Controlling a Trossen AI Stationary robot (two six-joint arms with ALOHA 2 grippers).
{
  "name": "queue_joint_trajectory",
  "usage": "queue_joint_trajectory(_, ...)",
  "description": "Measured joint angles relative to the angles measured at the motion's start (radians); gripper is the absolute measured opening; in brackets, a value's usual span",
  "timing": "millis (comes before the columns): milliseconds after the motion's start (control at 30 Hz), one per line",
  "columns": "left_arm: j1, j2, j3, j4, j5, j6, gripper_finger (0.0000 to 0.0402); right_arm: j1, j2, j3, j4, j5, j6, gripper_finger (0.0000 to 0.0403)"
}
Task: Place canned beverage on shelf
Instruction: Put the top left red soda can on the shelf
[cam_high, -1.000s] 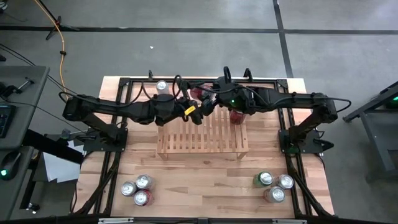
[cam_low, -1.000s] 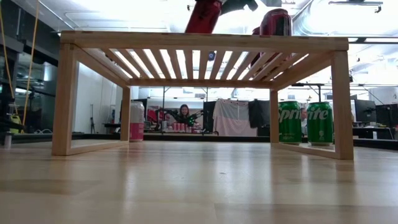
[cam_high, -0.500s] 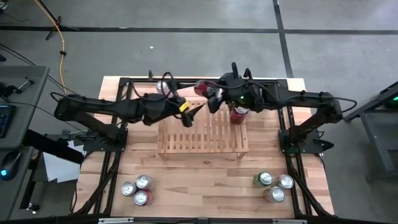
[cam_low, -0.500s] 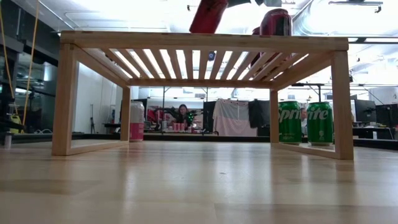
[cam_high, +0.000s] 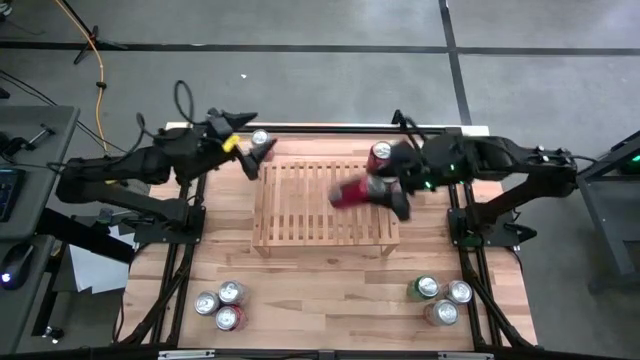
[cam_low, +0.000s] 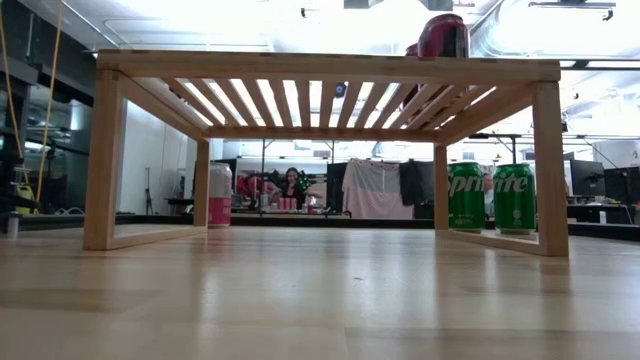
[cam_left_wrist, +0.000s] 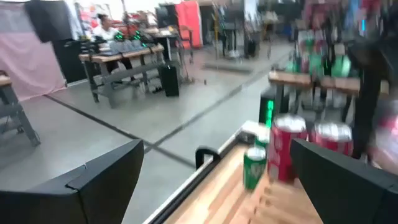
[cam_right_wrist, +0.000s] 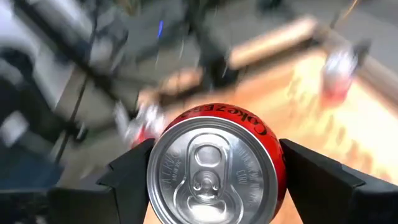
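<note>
One red can (cam_right_wrist: 216, 163), lettered "Coke Zero" at its upper edge in the right wrist view, sits clamped between the two dark fingers (cam_right_wrist: 127, 177) of the right gripper (cam_high: 385, 193), silver lid and pull tab facing the camera. Seen from above, this can (cam_high: 350, 193) is blurred and lies tilted on its side above the right half of the shelf (cam_high: 300, 205); it does not touch the slats.

One shelf of light wood, parallel slats, short legs, standing toward the far middle of the bench (cam_high: 330, 290).

One upright red can (cam_high: 380, 154) at the shelf's far right corner; its top (cam_low: 443, 35) shows above the rack's top rail from table height.

One left gripper (cam_high: 258, 158), fingers spread wide and holding nothing, just off the shelf's far left corner, beside a silver-topped can (cam_high: 260, 138) at the bench's far edge.

Two green cans (cam_low: 489, 197) marked "Sprite", upright on the bench beyond the right legs.

One pink-and-white can (cam_low: 220, 195) beyond the left legs.

Three cans (cam_high: 220, 304) grouped near the front left corner; three cans (cam_high: 439, 298) near the front right, one of them green.

One person (cam_low: 292, 184) seated in the room behind.
</note>
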Motion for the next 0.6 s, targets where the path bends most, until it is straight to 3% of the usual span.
queue_joint_trajectory(167,0.027,-0.052,-0.036,0.035,-0.004,-0.057,0.0394,0.129,0.056,0.11,-0.37,0.049,0.128,0.0291)
queue_joint_trajectory(333,0.04,-0.042,-0.036,0.044,-0.012,-0.057,0.0394,0.163,0.13,0.194,-0.614,0.131,0.193,0.0291)
queue_joint_trajectory(600,0.042,-0.027,-0.036,0.044,-0.013,-0.081,0.0394,0.158,0.206,0.141,-0.721,0.094,0.137,0.0291)
